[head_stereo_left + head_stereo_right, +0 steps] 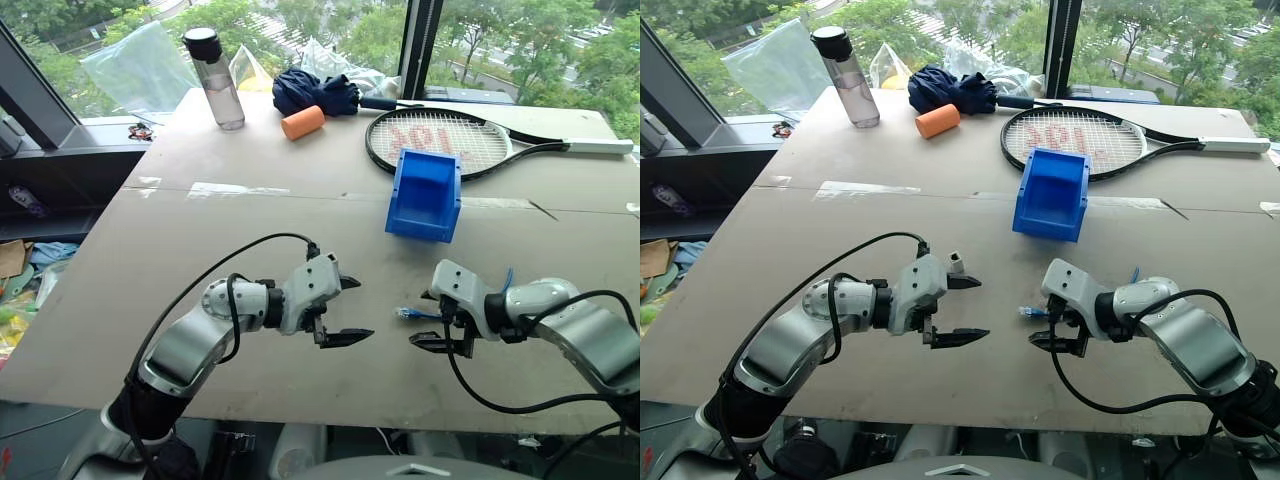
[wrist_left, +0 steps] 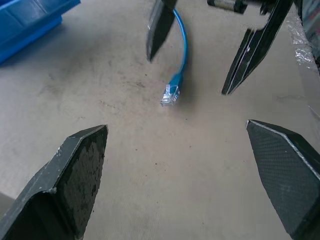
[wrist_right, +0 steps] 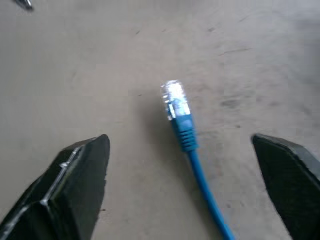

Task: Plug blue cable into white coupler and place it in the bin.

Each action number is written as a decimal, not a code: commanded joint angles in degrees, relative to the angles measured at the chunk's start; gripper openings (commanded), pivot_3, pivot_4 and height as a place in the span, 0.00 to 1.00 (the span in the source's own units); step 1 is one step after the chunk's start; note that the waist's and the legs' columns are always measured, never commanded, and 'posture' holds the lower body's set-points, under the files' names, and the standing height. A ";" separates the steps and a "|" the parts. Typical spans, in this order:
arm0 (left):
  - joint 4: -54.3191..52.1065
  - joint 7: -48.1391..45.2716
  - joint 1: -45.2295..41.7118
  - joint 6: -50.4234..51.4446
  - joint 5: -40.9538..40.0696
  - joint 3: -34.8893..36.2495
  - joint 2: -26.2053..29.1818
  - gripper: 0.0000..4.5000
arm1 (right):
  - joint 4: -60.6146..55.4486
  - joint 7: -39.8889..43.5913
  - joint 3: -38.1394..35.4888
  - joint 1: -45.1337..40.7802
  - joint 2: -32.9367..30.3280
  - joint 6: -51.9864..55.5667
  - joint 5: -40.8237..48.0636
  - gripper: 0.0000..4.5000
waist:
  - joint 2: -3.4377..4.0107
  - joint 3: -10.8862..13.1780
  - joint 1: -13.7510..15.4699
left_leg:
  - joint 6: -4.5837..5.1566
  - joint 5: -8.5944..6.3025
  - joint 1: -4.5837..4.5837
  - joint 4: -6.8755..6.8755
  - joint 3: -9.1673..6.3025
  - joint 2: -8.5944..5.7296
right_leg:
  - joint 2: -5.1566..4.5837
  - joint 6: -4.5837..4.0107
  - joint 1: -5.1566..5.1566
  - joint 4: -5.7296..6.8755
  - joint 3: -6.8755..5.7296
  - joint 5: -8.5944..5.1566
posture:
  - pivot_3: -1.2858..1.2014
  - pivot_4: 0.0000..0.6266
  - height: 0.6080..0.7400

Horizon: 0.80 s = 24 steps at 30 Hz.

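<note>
A matt, scuffed board table is seen; the bin is glossy blue plastic, the blue cable smooth-sheathed with a clear plastic plug.

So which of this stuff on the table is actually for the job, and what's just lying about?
For the job:
- cable, lying on the table between the two grippers
- bin, further back

Just lying about:
- bottle
- umbrella
- orange roll
- racket
- plastic bags
</note>
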 commanded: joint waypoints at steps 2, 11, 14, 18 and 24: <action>6.59 -2.77 -5.29 -2.53 2.04 -4.63 -5.38 1.00 | -7.47 -0.10 -14.03 16.15 2.65 -13.78 1.45 0.99 | -0.05 -0.03 -0.20 | 0.03 -0.02 -0.01 -0.01 0.00 0.00 | 0.00 0.19 0.01 -0.03 0.01 0.10 | 0.52 0.24 1.00; 23.45 -5.07 -13.60 -8.09 10.91 -12.98 -14.12 0.94 | -15.30 -4.01 -27.29 42.65 11.96 -23.45 0.90 1.00 | 0.11 -0.12 -1.20 | 0.06 -0.03 0.21 0.07 0.01 0.07 | 0.08 0.30 0.16 0.08 0.07 -0.21 | 0.52 0.24 1.00; 26.96 -7.40 -13.77 -12.30 14.67 -15.86 -13.65 0.72 | -17.24 -5.64 -27.03 46.50 13.46 -24.32 0.14 1.00 | 0.16 -0.23 -1.19 | 0.06 -0.03 0.20 0.06 0.02 0.07 | 0.08 0.28 0.16 0.08 0.08 -0.22 | 0.52 0.24 1.00; 28.67 -9.10 -13.27 -15.03 15.63 -15.53 -13.56 0.31 | -17.93 -6.45 -26.92 48.84 14.66 -25.33 0.52 1.00 | 0.15 -0.35 -1.17 | 0.07 -0.05 0.20 0.04 0.01 0.09 | 0.07 0.27 0.16 0.07 0.09 -0.23 | 0.52 0.24 1.00; 25.62 -13.22 -12.27 -11.26 10.31 -11.15 -12.90 0.02 | -17.29 -6.69 -25.17 49.55 16.92 -24.83 5.30 1.00 | 0.19 -0.38 -1.14 | 0.18 -0.11 0.20 0.02 0.01 0.14 | 0.08 0.32 0.15 0.06 0.06 -0.27 | 0.52 0.24 1.00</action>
